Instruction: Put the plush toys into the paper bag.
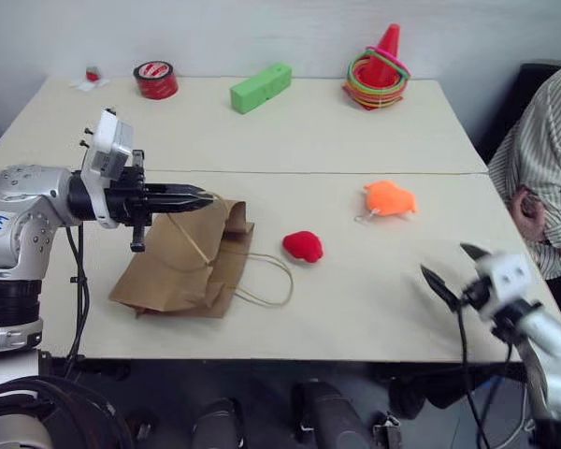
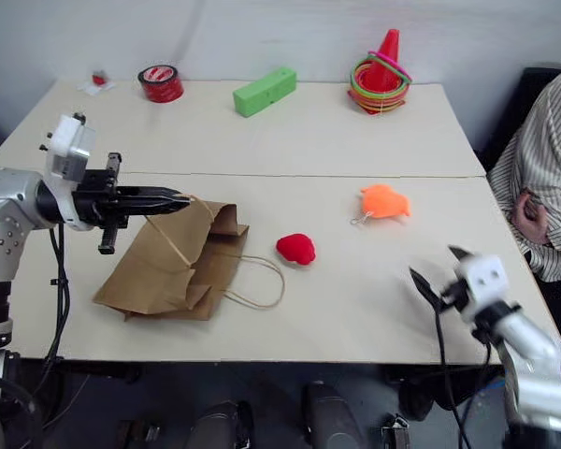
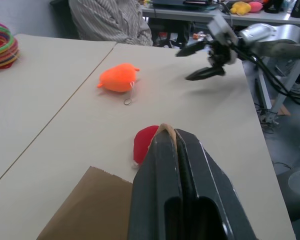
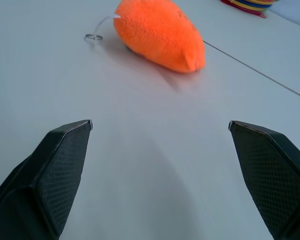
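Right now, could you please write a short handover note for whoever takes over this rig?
Left gripper: shut on a handle of the paper bag, holding it up; the bag lies on the table.
Right gripper: open, holding nothing, near the table's front right edge, facing the orange plush toy.
Red plush toy: on the table just right of the bag.
Orange toy: further right, also on the table.
Done: bag handle gripped.
Left: both toys go into the bag.

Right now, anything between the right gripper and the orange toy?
Nothing: bare table runs from the open right gripper to the orange plush toy, clearest in the right wrist view.
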You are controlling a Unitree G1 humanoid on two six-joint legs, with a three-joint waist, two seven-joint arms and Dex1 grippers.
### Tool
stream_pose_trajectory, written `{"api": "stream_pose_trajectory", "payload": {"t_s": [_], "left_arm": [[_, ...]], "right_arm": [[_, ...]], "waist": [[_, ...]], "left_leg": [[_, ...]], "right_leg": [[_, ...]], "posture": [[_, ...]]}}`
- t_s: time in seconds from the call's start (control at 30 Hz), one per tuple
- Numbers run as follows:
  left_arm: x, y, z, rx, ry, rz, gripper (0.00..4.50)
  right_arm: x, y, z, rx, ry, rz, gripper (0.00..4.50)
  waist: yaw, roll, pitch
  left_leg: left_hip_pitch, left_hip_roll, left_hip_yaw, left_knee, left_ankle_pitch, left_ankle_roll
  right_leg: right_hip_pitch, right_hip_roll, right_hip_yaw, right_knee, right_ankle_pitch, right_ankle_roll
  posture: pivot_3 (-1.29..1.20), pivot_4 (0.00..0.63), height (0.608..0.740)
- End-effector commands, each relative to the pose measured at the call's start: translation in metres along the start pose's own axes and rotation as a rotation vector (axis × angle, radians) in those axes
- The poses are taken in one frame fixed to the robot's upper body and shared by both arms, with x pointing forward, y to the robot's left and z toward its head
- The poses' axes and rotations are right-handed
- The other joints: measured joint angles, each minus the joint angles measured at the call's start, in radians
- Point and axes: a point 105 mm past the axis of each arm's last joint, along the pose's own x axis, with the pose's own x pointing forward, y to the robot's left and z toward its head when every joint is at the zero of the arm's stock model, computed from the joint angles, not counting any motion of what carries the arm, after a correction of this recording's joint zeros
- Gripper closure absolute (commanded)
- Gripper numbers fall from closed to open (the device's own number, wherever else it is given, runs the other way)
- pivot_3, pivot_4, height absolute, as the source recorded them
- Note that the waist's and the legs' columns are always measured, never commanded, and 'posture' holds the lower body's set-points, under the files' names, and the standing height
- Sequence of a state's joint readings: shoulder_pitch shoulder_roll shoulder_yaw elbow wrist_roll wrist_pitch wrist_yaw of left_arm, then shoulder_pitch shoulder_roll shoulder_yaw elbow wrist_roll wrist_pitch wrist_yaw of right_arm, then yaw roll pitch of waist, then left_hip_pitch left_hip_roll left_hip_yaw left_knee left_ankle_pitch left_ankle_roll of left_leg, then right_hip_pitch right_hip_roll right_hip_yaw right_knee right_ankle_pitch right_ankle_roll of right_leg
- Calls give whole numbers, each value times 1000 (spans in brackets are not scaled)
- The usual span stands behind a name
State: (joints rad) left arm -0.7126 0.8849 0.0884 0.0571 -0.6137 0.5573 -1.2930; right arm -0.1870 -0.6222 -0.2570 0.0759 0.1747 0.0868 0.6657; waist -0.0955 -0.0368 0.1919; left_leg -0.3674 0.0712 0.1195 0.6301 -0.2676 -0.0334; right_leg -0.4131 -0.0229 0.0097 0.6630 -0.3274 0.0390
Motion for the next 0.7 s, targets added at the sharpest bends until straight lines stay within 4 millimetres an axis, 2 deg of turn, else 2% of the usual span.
{"api": "stream_pose_trajectory", "payload": {"t_s": [0.03, 0.1, 0.23, 0.33, 0.5, 0.6, 0.7], "left_arm": [[-2, 0, 7, 50, 15, -1, 4500], [-1, 0, 6, 45, 16, -4, 4500], [-2, -2, 5, 51, 20, 3, 4500], [-4, -3, 5, 49, 20, 18, 4500], [-7, -4, 3, 56, 23, 38, 4500], [-8, -4, 2, 60, 24, 44, 4500], [-9, -6, 2, 64, 16, 29, 4500]], "right_arm": [[31, -12, 2, -63, 72, 39, 17], [48, -19, 4, -92, 94, 39, 17], [87, -22, 8, -113, 158, 76, 17], [102, -21, 12, -142, 156, 90, 575], [110, -20, 23, -172, 106, 104, 2234], [110, -15, 30, -173, 55, 137, 3377], [100, 7, 60, -195, -124, 312, 4247]], "waist": [[5, 1, 1], [11, 1, 1], [14, 1, 1], [10, 1, 1], [10, 1, 1], [8, 1, 1], [9, 1, 1]], "left_leg": [[0, 0, -1, 0, 0, -1], [-2, -1, -1, -1, 0, -2], [-8, 2, 0, 0, -1, -4], [-11, 1, 4, 1, -2, -3], [-11, 1, 4, 2, -2, -2], [-11, 1, 4, 4, -2, -2], [-11, 1, 4, 6, -2, -3]], "right_leg": [[0, 1, 0, 1, 0, 0], [-2, 2, 0, 1, 0, -1], [-6, 2, 1, -1, -4, 0], [-10, -1, 1, 0, -4, 1], [-11, -1, 2, 1, -4, 1], [-11, -1, 3, 4, -4, 1], [-11, 0, 3, 8, -4, 1]], "posture": [[0, 150, 740], [0, 150, 740], [0, 150, 740], [0, 150, 740], [0, 150, 740], [0, 150, 740], [0, 150, 740]]}}
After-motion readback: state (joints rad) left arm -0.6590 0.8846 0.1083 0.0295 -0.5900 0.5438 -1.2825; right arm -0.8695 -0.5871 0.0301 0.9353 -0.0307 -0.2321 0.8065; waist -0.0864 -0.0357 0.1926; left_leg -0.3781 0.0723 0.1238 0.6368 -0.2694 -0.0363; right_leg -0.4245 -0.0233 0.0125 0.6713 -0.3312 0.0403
